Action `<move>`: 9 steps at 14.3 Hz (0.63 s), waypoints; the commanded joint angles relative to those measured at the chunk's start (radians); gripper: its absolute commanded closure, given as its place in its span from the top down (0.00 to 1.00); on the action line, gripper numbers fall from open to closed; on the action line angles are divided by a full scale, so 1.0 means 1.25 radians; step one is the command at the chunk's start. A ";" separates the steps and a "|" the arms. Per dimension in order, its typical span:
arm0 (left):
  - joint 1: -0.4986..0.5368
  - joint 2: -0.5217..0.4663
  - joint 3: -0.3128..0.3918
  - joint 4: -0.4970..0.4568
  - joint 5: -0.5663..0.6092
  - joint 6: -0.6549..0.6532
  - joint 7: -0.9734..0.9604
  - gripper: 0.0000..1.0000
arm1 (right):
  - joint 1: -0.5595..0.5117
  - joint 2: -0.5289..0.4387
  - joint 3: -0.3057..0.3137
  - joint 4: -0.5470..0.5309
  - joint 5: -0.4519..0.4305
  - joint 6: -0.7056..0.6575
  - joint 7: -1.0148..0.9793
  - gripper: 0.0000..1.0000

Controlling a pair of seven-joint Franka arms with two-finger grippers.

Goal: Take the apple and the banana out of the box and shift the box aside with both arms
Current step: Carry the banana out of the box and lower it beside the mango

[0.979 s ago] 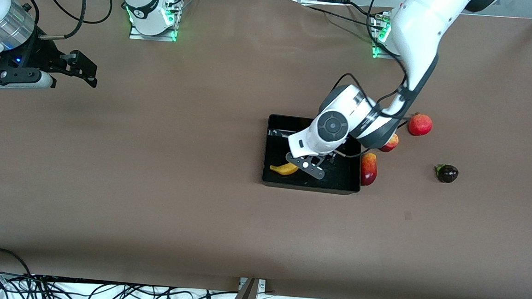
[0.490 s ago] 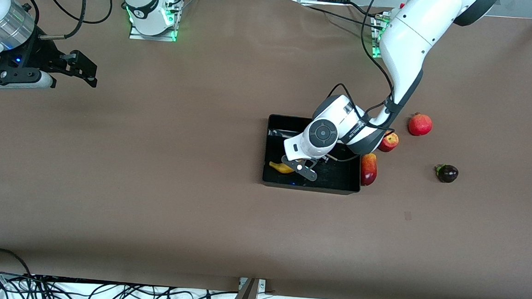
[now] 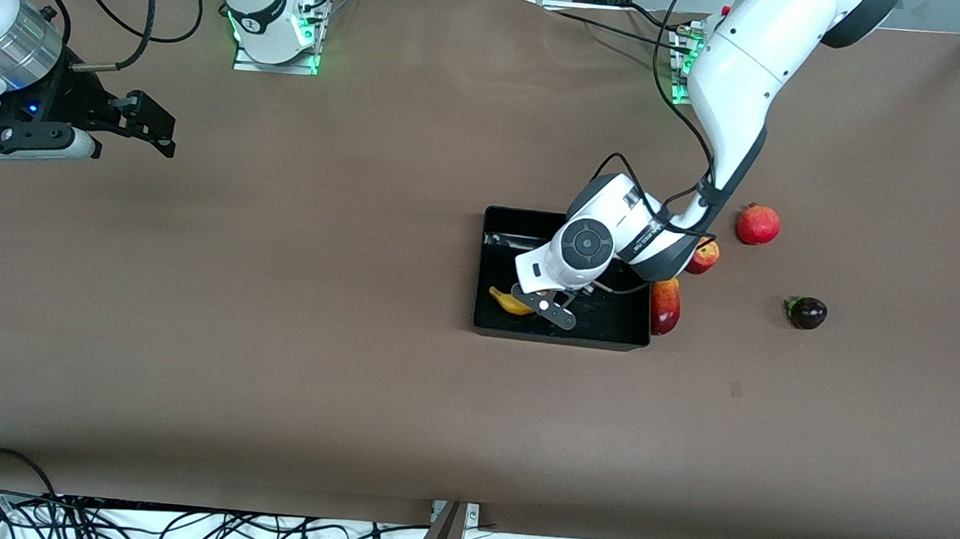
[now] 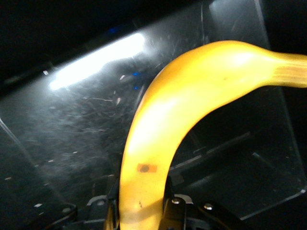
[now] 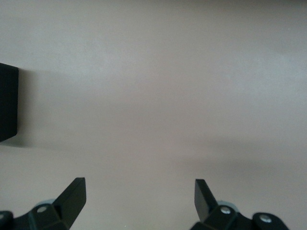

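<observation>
The yellow banana (image 3: 506, 302) is in the black box (image 3: 610, 317), at the box's side toward the right arm's end. My left gripper (image 3: 538, 301) is down in the box and shut on the banana's end. In the left wrist view the banana (image 4: 192, 105) curves out from between my fingers (image 4: 140, 213), just over the glossy box floor (image 4: 72, 120). The red apple (image 3: 704, 256) lies on the table beside the box, partly hidden by the left arm. My right gripper (image 3: 155, 126) waits open and empty over the table at the right arm's end (image 5: 139, 189).
A red and yellow oblong fruit (image 3: 665, 306) touches the box wall toward the left arm's end. A red round fruit (image 3: 758, 225) and a dark purple fruit (image 3: 807, 312) lie farther toward that end. A black edge (image 5: 7, 103) shows in the right wrist view.
My left gripper has come lower into the box and shifted a little toward the right arm's end, with the banana in it. The right arm has not moved.
</observation>
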 commanded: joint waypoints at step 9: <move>0.217 -0.174 0.017 0.074 -0.025 -0.368 0.001 0.02 | -0.009 -0.007 0.004 0.003 0.003 -0.013 -0.007 1.00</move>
